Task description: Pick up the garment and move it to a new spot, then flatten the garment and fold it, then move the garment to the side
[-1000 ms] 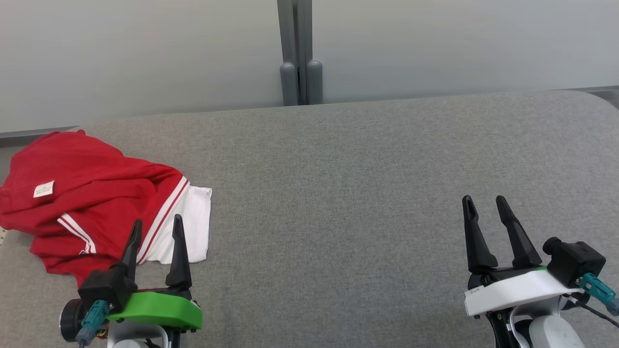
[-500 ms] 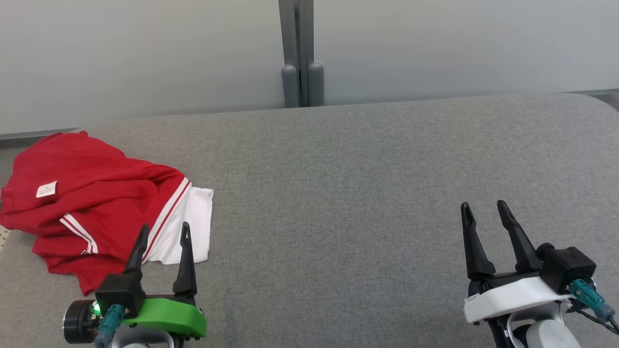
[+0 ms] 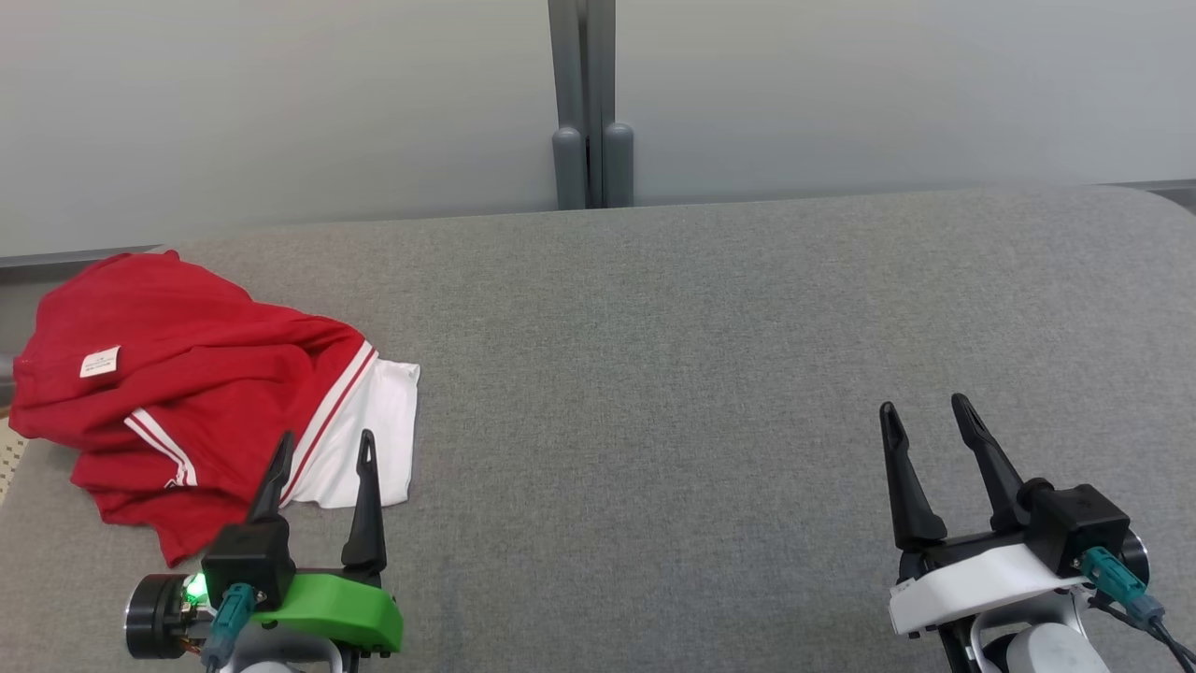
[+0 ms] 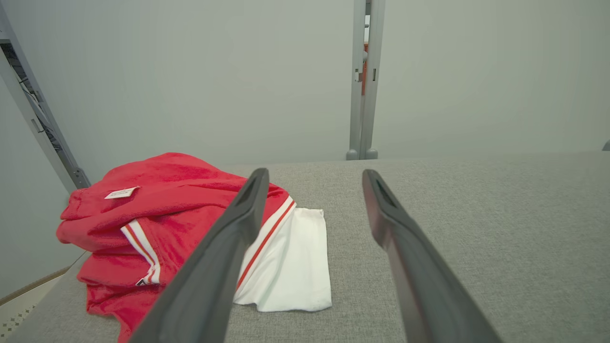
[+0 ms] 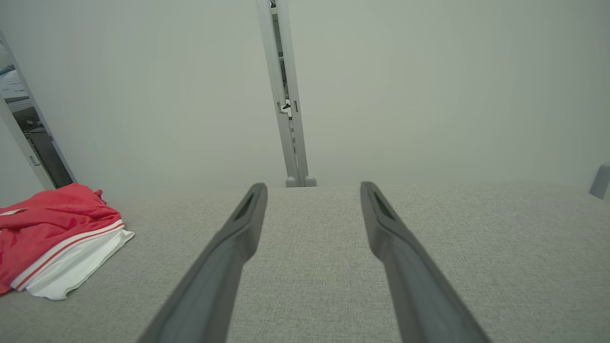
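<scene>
The garment point(image 3: 177, 383) is a crumpled red piece with white stripes, a white panel and a small white label, lying at the far left of the grey padded table point(image 3: 701, 374). It also appears in the left wrist view point(image 4: 167, 224) and at the left edge of the right wrist view point(image 5: 52, 228). My left gripper point(image 3: 324, 447) is open, its fingertips over the garment's near edge, nothing between them. My right gripper point(image 3: 923, 411) is open over bare fabric at the lower right, far from the garment.
A pale wall point(image 3: 280, 103) with a grey vertical post point(image 3: 590, 103) runs behind the table's far edge. The table's left edge lies just past the garment, with floor point(image 4: 19, 309) showing there. The middle and right of the grey surface are bare.
The whole head view has shifted slightly, so the camera moved. Both grippers sit a little lower in it than a second ago. The garment lies as before.
</scene>
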### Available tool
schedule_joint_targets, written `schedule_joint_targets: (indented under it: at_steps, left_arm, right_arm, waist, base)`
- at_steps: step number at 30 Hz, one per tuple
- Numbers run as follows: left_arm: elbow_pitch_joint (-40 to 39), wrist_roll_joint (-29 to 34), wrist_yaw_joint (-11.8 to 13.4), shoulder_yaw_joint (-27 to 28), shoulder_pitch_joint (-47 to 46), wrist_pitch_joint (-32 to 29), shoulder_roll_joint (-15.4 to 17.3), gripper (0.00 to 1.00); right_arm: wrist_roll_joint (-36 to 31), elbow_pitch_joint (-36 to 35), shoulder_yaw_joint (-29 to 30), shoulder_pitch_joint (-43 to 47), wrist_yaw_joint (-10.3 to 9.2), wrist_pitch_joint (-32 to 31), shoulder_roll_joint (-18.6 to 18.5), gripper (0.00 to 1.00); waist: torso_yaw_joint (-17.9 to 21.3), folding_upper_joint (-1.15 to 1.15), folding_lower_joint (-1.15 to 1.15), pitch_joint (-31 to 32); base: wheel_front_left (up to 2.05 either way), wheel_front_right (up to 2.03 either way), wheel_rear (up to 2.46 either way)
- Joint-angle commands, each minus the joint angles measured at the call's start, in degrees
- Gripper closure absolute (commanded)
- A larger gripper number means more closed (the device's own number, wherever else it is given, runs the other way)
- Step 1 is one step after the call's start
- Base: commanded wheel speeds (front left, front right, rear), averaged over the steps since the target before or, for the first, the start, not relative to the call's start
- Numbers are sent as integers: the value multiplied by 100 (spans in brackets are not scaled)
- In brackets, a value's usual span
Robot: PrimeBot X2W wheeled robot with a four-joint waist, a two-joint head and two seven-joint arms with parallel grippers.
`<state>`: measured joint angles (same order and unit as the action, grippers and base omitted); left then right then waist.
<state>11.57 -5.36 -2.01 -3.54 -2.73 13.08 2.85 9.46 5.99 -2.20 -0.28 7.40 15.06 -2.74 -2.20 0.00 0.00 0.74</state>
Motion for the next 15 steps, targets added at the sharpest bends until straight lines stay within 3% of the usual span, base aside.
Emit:
schedule_joint_targets:
  at_steps: [1, 15]
  left_arm:
    - [-56, 11, 23, 15, -25, -45, 43, 0]
    - [-504, -85, 129, 2, 158, -461, 122, 0]
  right_arm:
    - [4, 19, 3, 50, 17, 18, -26, 0]
    - [115, 224, 43, -36, 17, 18, -25, 0]
  waist:
    - [-3, 0, 0, 4]
    - [-12, 0, 0, 0]
  base:
    - [0, 0, 0]
    - [0, 0, 0]
